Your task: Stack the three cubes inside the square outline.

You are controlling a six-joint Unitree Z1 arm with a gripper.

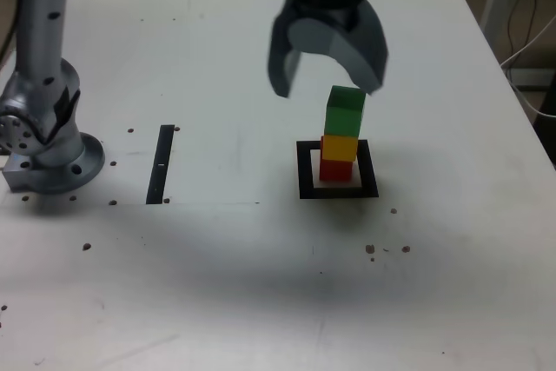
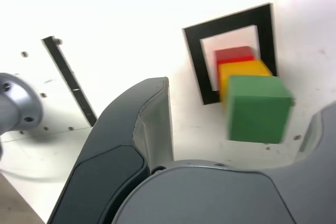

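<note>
The three cubes stand as one stack inside the square outline [image 1: 307, 190]: red cube [image 1: 336, 169] at the bottom, yellow cube [image 1: 340, 147] in the middle, green cube [image 1: 346, 110] on top, sitting slightly askew. My gripper [image 1: 328, 86] hovers just above the stack, open, holding nothing. In the wrist view the green cube [image 2: 258, 108] shows between the spread jaws with a gap on each side. The yellow cube [image 2: 242, 71], red cube [image 2: 234, 54] and the square outline [image 2: 193, 56] lie beneath it.
A straight black strip [image 1: 160, 165] lies on the white table to the exterior view's left of the stack. The arm's grey base [image 1: 43, 128] stands at the far left. Small dark specks [image 1: 387, 249] dot the tabletop. Cables hang past the table's right edge [image 1: 521, 49].
</note>
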